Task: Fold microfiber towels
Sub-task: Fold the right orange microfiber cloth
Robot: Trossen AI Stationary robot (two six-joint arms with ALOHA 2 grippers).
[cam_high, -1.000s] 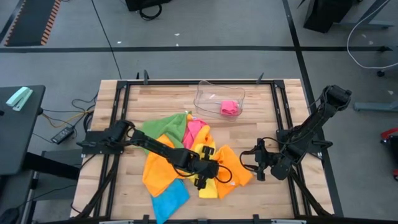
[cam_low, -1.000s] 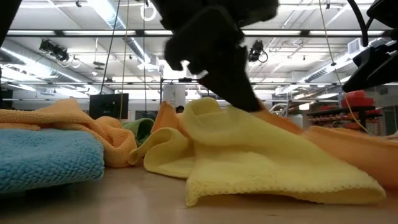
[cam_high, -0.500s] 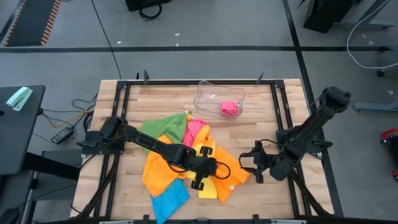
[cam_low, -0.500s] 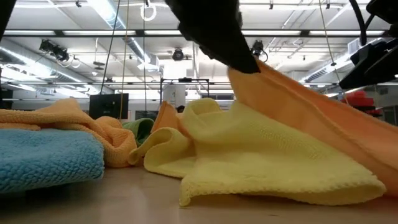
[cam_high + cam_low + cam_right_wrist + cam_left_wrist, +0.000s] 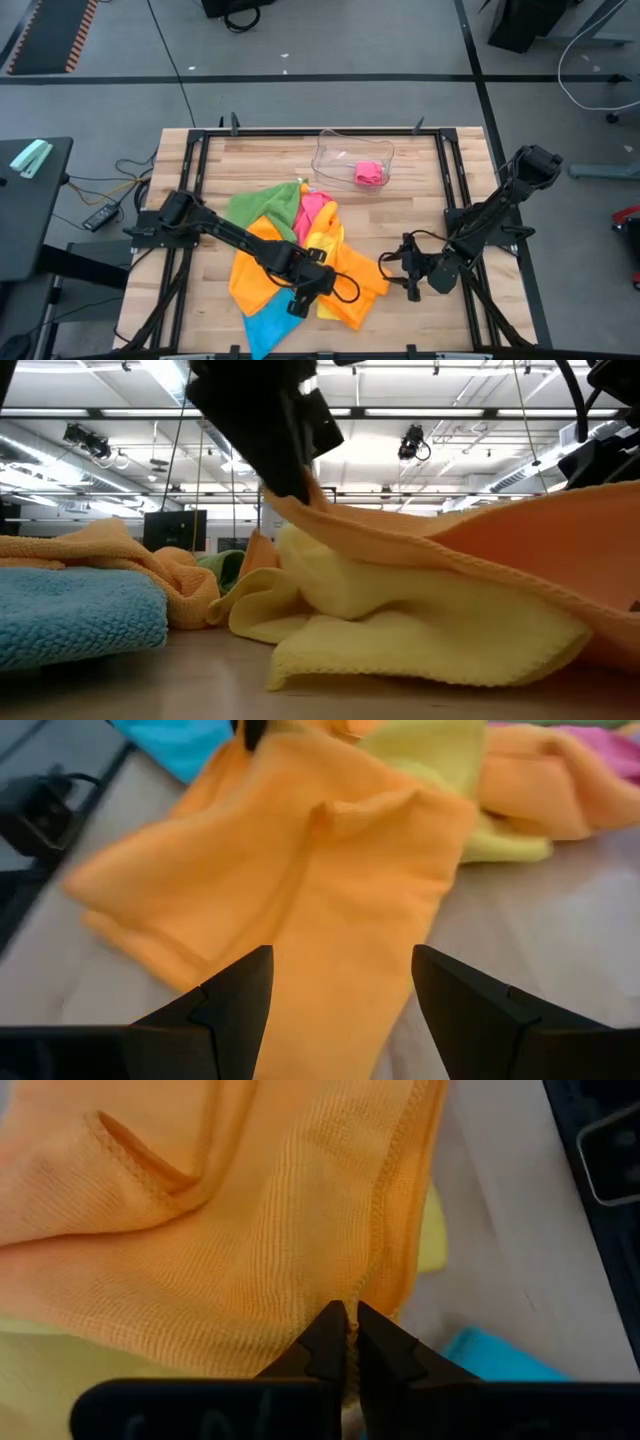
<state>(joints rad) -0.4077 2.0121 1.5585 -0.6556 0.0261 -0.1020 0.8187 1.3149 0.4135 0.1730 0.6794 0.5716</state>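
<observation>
A heap of microfiber towels lies mid-table: green (image 5: 258, 205), pink (image 5: 314, 210), yellow (image 5: 326, 243), blue (image 5: 270, 325) and an orange one (image 5: 250, 278) on the left. A second orange towel (image 5: 366, 274) lies over the yellow towel (image 5: 400, 625) on the heap's right. My left gripper (image 5: 303, 298) is shut on this orange towel (image 5: 520, 540) near the table's front. My right gripper (image 5: 395, 268) stands open just right of it, its fingers low over the cloth (image 5: 330, 890) and apart from it. My left gripper pinches the orange towel's hemmed edge (image 5: 378, 1285) between its two fingertips, coming from above and slanting down. That edge (image 5: 300, 505) is lifted off the heap. The cloth slopes down from it toward the table's right, draped over the yellow towel.
A clear plastic tray (image 5: 335, 150) stands at the far middle with a folded pink cloth (image 5: 370, 173) inside. Black frame rails (image 5: 195, 170) run along the table's sides. Bare wood shows at the far left and near the front right.
My left gripper has moved toward the table's left and near edge and risen, drawing the orange towel's held edge up and back over the yellow towel; the towel's right part has followed leftward. My right gripper has crept left toward the orange towel.
</observation>
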